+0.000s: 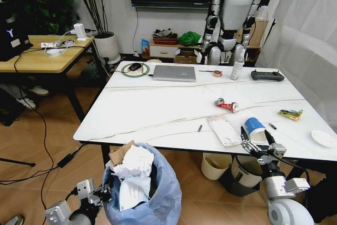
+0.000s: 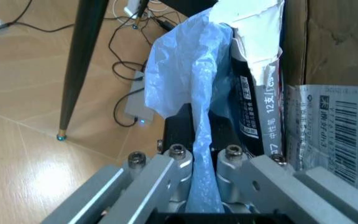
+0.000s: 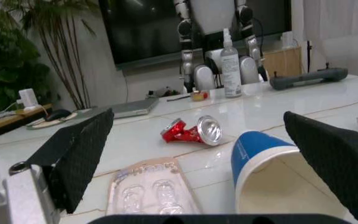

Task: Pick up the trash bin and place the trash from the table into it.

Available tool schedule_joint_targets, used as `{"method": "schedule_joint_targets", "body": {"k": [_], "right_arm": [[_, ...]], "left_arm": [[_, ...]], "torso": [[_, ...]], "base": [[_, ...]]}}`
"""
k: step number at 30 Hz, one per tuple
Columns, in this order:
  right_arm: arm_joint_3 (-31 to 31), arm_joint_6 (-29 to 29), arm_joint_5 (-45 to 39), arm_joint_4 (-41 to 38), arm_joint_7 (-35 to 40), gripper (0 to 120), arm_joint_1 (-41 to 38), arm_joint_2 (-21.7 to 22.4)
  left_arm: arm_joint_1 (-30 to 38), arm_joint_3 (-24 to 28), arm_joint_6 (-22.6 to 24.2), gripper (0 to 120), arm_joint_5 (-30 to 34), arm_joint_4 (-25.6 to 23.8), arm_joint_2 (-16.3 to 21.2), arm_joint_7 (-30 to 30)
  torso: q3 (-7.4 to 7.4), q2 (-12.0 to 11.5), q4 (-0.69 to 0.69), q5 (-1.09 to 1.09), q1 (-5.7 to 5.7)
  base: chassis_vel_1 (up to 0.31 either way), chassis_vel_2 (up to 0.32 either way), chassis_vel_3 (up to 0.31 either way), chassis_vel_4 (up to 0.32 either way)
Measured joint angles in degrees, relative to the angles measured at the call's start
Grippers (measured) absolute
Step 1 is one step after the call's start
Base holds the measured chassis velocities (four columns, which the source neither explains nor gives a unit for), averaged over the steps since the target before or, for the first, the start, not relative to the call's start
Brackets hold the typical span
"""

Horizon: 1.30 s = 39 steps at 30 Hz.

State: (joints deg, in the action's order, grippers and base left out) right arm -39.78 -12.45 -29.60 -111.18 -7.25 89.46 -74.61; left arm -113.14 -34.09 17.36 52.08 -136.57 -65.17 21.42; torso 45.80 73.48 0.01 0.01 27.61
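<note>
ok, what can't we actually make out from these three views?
- Trash bin body: head view, wrapped by its blue bag and cut by the bottom edge.
- Left hand: shut on the bag; the rim underneath is covered.
- Blue cup: right wrist view, mouth cut by the edge; right hand open around it, contact unclear.
- Small dark items on the table: too small.

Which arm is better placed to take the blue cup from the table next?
Probably the right. Its claw is open around the blue cup, while the left claw is shut on the trash bin bag.

trash bin before table | cup right of packaging
</note>
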Motion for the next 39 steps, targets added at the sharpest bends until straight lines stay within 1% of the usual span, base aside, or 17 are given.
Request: {"method": "schedule_joint_targets", "body": {"k": [8,11,12,13,14,16,17,18,19,20,21,22,23,26,28,32,39], "right_arm": [[0.34,-0.62,0.67,0.26,0.18,100,-0.28,0.22],[0.48,-0.36,1.36,-0.4,0.92,100,-0.26,0.38],[0.93,0.44,1.7,-1.37,2.47,100,-0.2,0.52],[1.44,1.87,2.22,-2.49,4.87,100,-0.11,0.69],[2.18,4.74,3.3,-4.18,8.81,100,-0.07,0.97],[2.89,7.26,3.95,-5.44,11.87,100,-0.2,1.37],[3.32,9.88,3.71,-6.37,13.79,100,-0.53,1.68],[3.51,11.67,3.09,-6.98,14.76,100,-0.83,1.79],[3.51,11.67,3.09,-6.98,14.76,100,-0.83,1.79],[3.65,14.51,1.62,-7.93,15.6,100,-1.16,1.93],[3.68,16.1,0.68,-8.45,15.85,100,-1.32,1.98],[3.74,20.21,-2.13,-9.54,16.12,100,-2.3,2.02],[3.8,21.19,-3.28,-9.54,15.85,100,-3.03,2.02],[3.89,22.13,-5.35,-8.62,15.17,100,-4.31,2.02],[4.05,22.55,-6.81,-6.63,14.83,100,-5.54,2.09],[4.16,22.57,-6.92,-3.82,14.76,100,-6.57,2.19],[3.79,22.16,-5.57,-3.86,15.16,100,-6.65,2.17]], "left_arm": [[-0.1,0.04,0.0,0,-0.16,0.17,-0.28,-0.03],[-0.12,0.08,-0.01,0,-0.22,0.26,-0.33,-0.03],[-0.12,0.09,-0.01,0,-0.23,0.29,-0.34,-0.03],[-0.12,0.08,-0.01,0,-0.24,0.32,-0.34,-0.03],[-0.11,0.04,-0.01,0,-0.24,0.35,-0.34,-0.03],[-0.07,-0.15,-0.02,0,-0.22,0.41,-0.34,-0.03],[-0.04,-0.31,-0.02,0,-0.18,0.42,-0.35,-0.03],[-0.03,-0.4,-0.02,0,-0.13,0.42,-0.37,-0.03],[-0.03,-0.4,-0.02,0,-0.13,0.42,-0.37,-0.03],[-0.01,-0.52,-0.03,0,-0.08,0.42,-0.4,-0.03],[0.0,-0.6,-0.03,0,-0.06,0.42,-0.44,-0.03],[0.03,-0.85,-0.04,0,0.02,0.42,-0.62,-0.03],[0.03,-0.96,-0.04,0,0.06,0.42,-0.74,-0.03],[0.03,-1.26,-0.05,0,0.1,0.42,-0.95,-0.03],[0.01,-1.58,-0.07,0,0.13,0.42,-1.14,-0.03],[-0.04,-2.04,-0.08,0,0.14,0.4,-1.5,-0.03],[-0.12,-2.18,-0.08,0,0.07,0.46,-2.26,-0.01]], "torso": [[0.0,0.0,0.0,0.01,0.0],[0.0,0.0,-0.01,0.0,0.0],[0.0,0.0,0.0,-0.01,0.0],[0.0,0.0,0.0,-0.01,0.0],[0.0,0.0,0.0,-0.02,0.0],[0.0,0.0,0.0,-0.02,0.0],[0.0,0.0,0.0,-0.02,0.0],[0.0,0.0,0.01,-0.02,0.0],[0.0,0.0,0.01,-0.02,0.0],[0.0,0.0,0.01,-0.01,0.0],[0.0,0.0,0.01,-0.02,0.0],[0.0,0.0,0.0,-0.02,0.0],[0.0,0.0,0.0,-0.01,0.0],[0.0,0.0,0.0,-0.01,0.0],[0.0,0.0,0.01,-0.01,0.0],[0.0,0.0,0.0,0.0,0.0],[0.0,0.0,0.0,-0.01,0.0]], "base": [[-0.063,-0.083,0.051,0.067],[0.0,0.0,0.0,0.0],[0.0,0.0,0.0,0.0],[0.0,0.0,0.0,0.0],[0.0,0.0,0.0,0.0],[0.0,0.0,0.0,0.0],[0.0,0.0,0.0,0.0],[0.0,0.0,0.0,0.0],[0.0,0.0,0.0,0.0],[0.0,0.0,0.0,0.0],[0.0,0.0,0.0,0.0],[0.0,0.0,0.0,0.0],[0.0,0.0,0.0,0.0],[0.0,0.0,0.0,0.0],[0.0,0.0,0.0,0.0],[0.0,0.0,0.0,0.0],[0.0,0.0,0.0,0.0]]}}
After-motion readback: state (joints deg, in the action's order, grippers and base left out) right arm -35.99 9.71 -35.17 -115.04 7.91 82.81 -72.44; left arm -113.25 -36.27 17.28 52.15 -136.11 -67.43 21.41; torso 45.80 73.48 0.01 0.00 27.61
